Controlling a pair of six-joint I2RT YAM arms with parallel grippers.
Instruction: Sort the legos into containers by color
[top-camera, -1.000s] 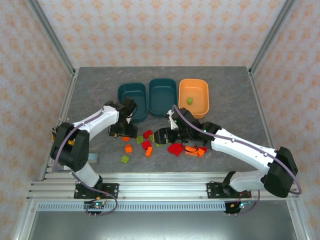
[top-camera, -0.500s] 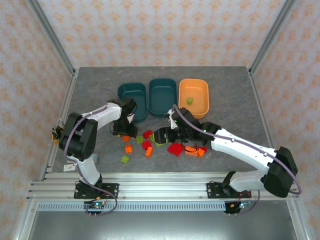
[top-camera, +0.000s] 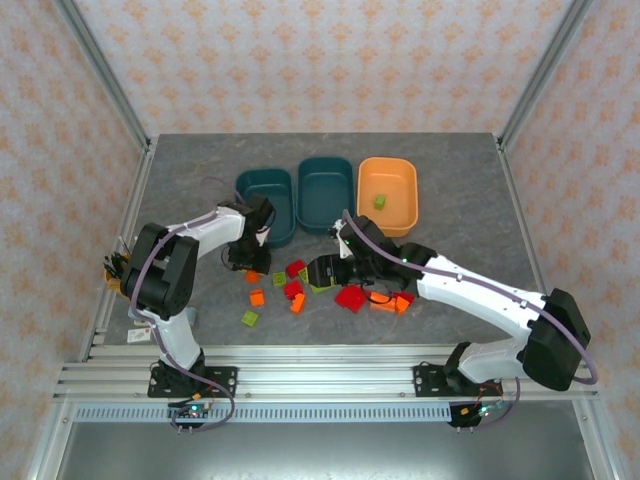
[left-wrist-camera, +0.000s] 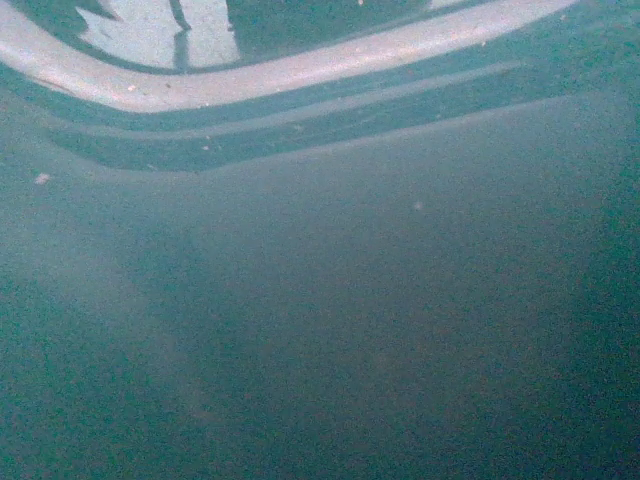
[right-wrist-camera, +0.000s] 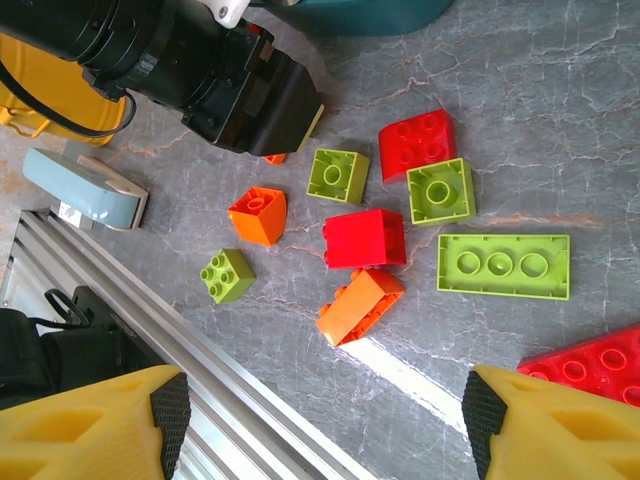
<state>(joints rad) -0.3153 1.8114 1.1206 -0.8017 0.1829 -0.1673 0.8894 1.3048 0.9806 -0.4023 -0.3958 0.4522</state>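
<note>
Left elbow (top-camera: 158, 265) shifted, left jaws unclear, right jaws wide, long green lego (right-wrist-camera: 503, 267) crosswise

**Table** (top-camera: 450, 190): grey, marbled with pale veins.

**Walls** (top-camera: 330, 60): cream, with a repeating orange floral motif.

**Tubs:** The left tub (top-camera: 264, 200) and middle tub (top-camera: 326, 192) are dark teal, and the right tub (top-camera: 388, 185) is orange. Seen close by the left wrist camera, the teal reads murky with a pale glossy band along the rim.

**Bricks:**
- The brick (top-camera: 380, 202) in the orange tub is lime green.
- Loose on the table are red bricks (right-wrist-camera: 365, 238), lime green bricks (right-wrist-camera: 503, 266) and orange bricks (right-wrist-camera: 258, 216). All are single-coloured and unpatterned.

**Arms:** The left arm (top-camera: 195, 235) and right arm (top-camera: 480, 290) have white shells, black joints and purple cables.

**Right gripper** (right-wrist-camera: 325, 425): fingers (right-wrist-camera: 90, 430) yellow, pads (right-wrist-camera: 172, 408) black.

**Rail** (top-camera: 320, 375): silver.
</note>
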